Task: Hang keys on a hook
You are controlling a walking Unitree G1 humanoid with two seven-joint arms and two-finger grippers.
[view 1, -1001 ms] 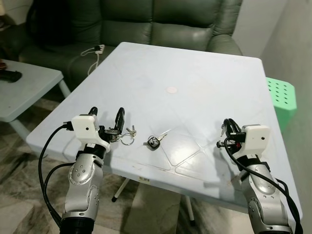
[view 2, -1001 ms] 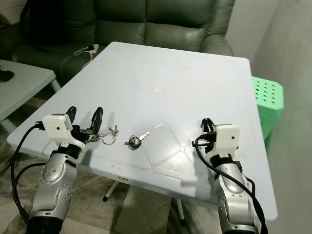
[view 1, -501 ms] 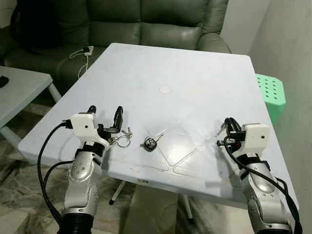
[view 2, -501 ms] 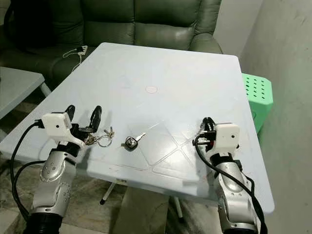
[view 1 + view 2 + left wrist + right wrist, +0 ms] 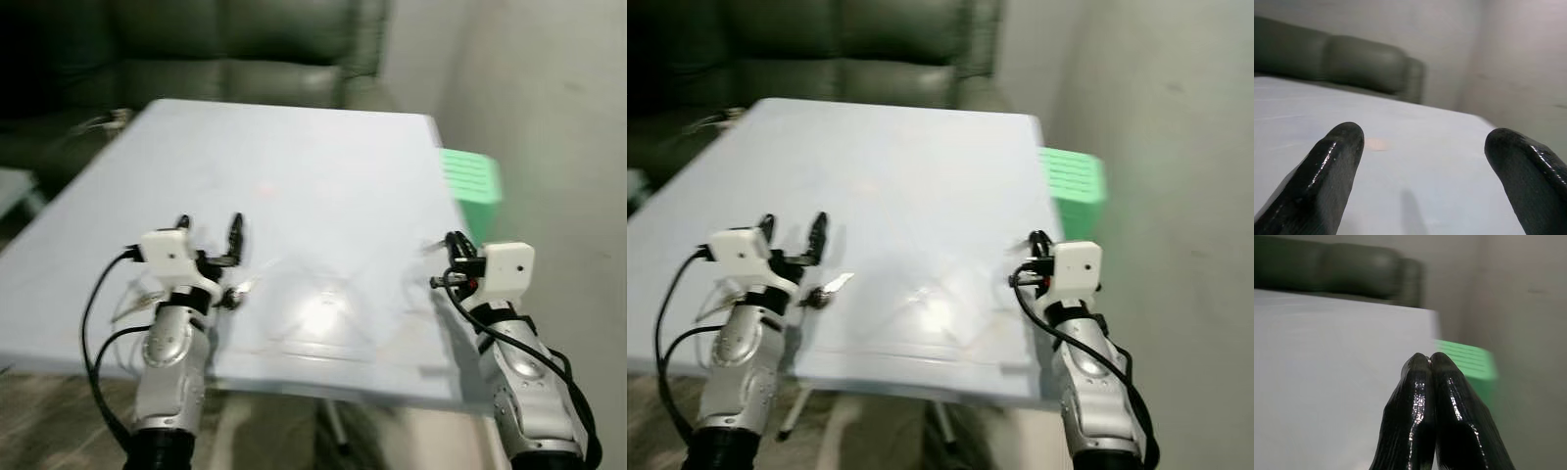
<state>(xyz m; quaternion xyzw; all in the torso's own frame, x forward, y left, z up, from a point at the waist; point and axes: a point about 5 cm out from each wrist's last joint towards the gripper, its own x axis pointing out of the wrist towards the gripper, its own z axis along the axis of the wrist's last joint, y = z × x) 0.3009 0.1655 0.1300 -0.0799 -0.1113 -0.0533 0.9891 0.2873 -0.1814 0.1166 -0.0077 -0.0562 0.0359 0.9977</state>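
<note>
One second on, view has swung right; keys (image 5: 233, 297) blurred beside left end effector (image 5: 209, 226).

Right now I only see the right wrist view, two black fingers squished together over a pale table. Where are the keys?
Observer: A key lies on the table near its front edge, on the robot's left side. It looks blurred.
Operator: Is the other hand holding it?
Observer: No. The left gripper is open, and the left wrist view shows nothing between its fingers.
Operator: Is it close to the key?
Observer: Yes. The key lies just to the right of the left gripper's wrist, nearer the robot than the fingertips.
</note>
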